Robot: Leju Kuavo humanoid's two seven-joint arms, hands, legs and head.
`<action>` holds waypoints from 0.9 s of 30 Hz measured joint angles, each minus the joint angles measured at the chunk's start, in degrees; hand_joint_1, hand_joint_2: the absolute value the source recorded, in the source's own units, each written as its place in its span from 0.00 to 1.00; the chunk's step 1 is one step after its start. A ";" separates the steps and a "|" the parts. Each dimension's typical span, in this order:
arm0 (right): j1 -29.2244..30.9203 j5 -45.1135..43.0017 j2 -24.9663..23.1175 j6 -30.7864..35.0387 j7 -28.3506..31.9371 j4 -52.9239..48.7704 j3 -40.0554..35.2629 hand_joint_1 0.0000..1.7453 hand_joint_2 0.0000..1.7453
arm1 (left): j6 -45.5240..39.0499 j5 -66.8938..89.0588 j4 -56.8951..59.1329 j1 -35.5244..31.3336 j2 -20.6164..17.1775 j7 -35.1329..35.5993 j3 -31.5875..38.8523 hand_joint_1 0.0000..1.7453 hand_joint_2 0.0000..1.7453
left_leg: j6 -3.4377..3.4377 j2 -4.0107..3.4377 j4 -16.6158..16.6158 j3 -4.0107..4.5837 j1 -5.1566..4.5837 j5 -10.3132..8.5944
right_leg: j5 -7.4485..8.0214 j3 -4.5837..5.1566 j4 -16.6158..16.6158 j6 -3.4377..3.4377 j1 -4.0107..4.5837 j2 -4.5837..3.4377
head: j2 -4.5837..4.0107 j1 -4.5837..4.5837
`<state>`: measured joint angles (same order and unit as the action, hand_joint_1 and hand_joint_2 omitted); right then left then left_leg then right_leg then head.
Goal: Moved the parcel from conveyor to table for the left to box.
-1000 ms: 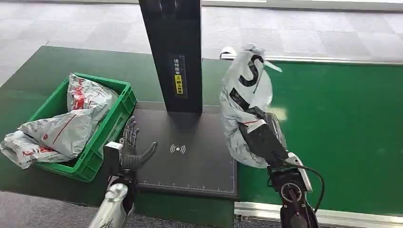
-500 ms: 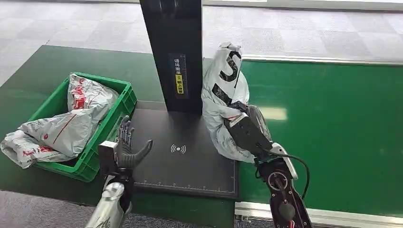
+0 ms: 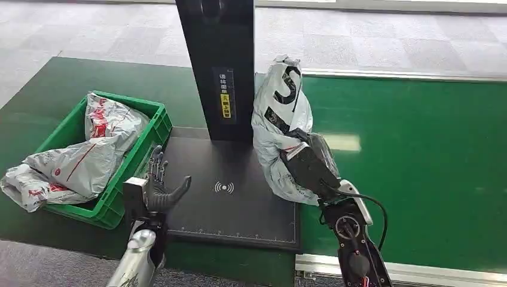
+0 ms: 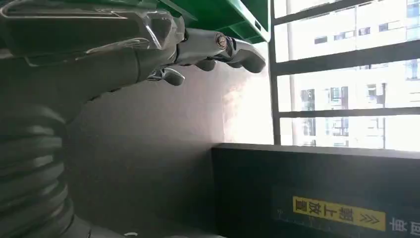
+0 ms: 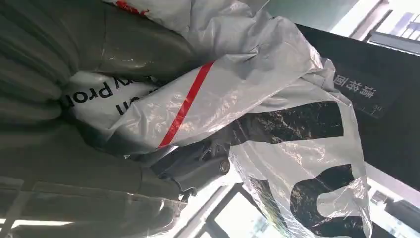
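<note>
Two grey mailer bags [image 3: 84,158] fill the green crate [image 3: 139,161] at the left of the counter [image 3: 72,84], one spilling over its near rim. Beside the crate, the left hand [image 3: 160,190] hovers over the black scanner pad [image 3: 239,203], fingers [image 4: 237,49] spread and holding nothing. The right hand [image 3: 308,164] clamps the parcel [image 3: 276,119], a crumpled white bag, upright at the pad's right edge beside the black post [image 3: 218,66]; plastic hides its fingertips.
</note>
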<state>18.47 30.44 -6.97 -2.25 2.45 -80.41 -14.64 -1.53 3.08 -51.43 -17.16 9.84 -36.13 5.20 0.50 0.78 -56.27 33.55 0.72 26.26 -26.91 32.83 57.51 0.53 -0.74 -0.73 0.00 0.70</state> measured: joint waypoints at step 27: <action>4.75 -10.49 -4.72 -8.33 3.74 24.30 -24.46 0.00 1.00 | -2.67 2.01 -2.38 0.73 -1.36 0.13 4.15 0.00 1.00 | 0.18 -0.04 0.04 -0.01 0.22 0.02 | -0.05 0.02 0.01 -0.14 0.22 -0.01 | 0.00 -0.02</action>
<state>23.22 19.96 -11.69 -10.58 6.19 -56.11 -39.10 -4.20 5.09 -53.81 -16.43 8.48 -36.00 9.36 0.68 0.75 -56.24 33.54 0.95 26.28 -26.96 32.85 57.52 0.39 -0.52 -0.74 0.00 0.68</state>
